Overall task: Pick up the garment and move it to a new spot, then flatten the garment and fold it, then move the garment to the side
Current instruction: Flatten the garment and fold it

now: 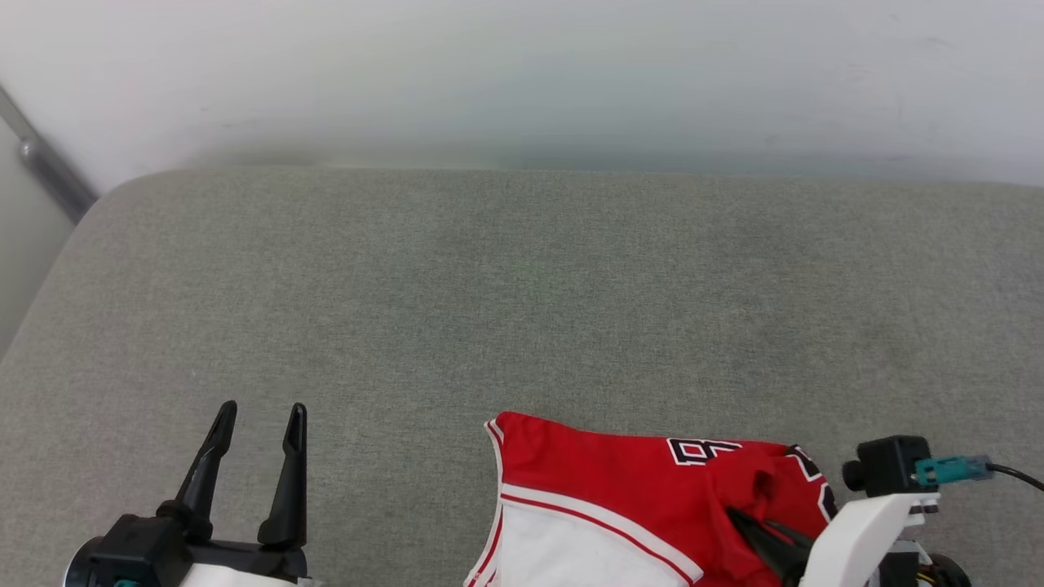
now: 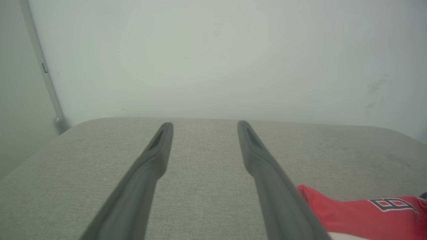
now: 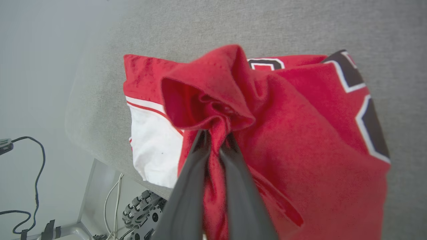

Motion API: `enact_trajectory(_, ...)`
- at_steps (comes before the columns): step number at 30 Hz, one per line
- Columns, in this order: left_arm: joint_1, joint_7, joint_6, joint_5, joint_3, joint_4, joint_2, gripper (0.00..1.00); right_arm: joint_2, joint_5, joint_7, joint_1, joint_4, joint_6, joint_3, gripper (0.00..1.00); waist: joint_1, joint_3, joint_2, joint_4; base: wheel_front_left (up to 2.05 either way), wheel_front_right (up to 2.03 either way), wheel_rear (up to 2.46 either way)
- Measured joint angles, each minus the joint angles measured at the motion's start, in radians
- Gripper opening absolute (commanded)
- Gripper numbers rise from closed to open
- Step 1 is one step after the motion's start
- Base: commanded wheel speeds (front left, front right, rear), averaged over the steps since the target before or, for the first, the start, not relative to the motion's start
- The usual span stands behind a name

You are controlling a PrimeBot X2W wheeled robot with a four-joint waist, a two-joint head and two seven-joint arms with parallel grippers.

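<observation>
In the head view we are looking down on a grey woven upholstered surface (image 1: 522, 285) set against a pale wall (image 1: 522, 73). The garment (image 1: 620, 489), a bright red fabric sports jersey with a white sleeve, striped trim and black-and-white print, is lying bunched at the near edge, right of centre. The right gripper (image 1: 746, 518), two long dark fingers on a white forearm, is reaching into its red folds. The left gripper (image 1: 263, 408) is hanging well apart to the left over bare upholstery, its fingers standing wide and holding nothing.

In the left wrist view we are seeing the left gripper (image 2: 205, 124) with its fingers spread over the bare surface, and a red corner of the garment (image 2: 360, 213) is showing at the lower right, clear of the fingers.

In the right wrist view the right gripper (image 3: 215, 135) is pinching a gathered ridge of red cloth, fingers closed tight on it, and the rest of the garment (image 3: 300, 126) is draping around them. The white sleeve is reaching to the surface's edge.

We are judging that the task is only beginning: the grasp for the pick-up is made, but most of the cloth is resting on the surface. Carrying it to a new spot, flattening, folding and moving it aside are all left to do.
</observation>
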Motion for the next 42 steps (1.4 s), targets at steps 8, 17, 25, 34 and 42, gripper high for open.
enact_trajectory(8, -0.002, 0.0, 0.0, -0.001, 0.0, 0.007, -0.002, 1.0, 0.004, 0.193, -0.113, -0.06, 0.12, 0.0, 0.119, 0.0, -0.0001, -0.002, 0.0, 0.034, 0.0, 0.0, 0.0)
enact_trajectory(17, -0.007, 0.0, 0.0, -0.002, -0.011, 0.014, -0.003, 1.0, 0.005, 0.259, -0.243, -0.181, 0.33, 0.0, 0.251, 0.0, 0.0, 0.008, 0.0, 0.078, 0.0, 0.0, 0.0)
enact_trajectory(25, -0.008, 0.0, 0.0, -0.002, -0.014, 0.02, -0.003, 1.0, 0.006, 0.304, -0.33, -0.257, 0.454, 0.0, 0.362, 1.0, 0.0, 0.014, 0.0, 0.099, 0.0, 0.0, 0.0)
enact_trajectory(34, -0.004, 0.0, 0.0, -0.012, -0.014, 0.029, -0.003, 1.0, 0.007, 0.376, -0.368, -0.307, 0.473, 0.0, 0.45, 1.0, 0.0, -0.004, 0.0, 0.09, 0.0, 0.0, 0.0)
enact_trajectory(42, -0.001, 0.0, 0.0, -0.012, -0.002, 0.023, -0.002, 1.0, 0.006, 0.12, -0.378, -0.403, 0.43, 0.0, 0.346, 1.0, 0.0, -0.019, 0.0, 0.053, 0.0, 0.0, 0.0)
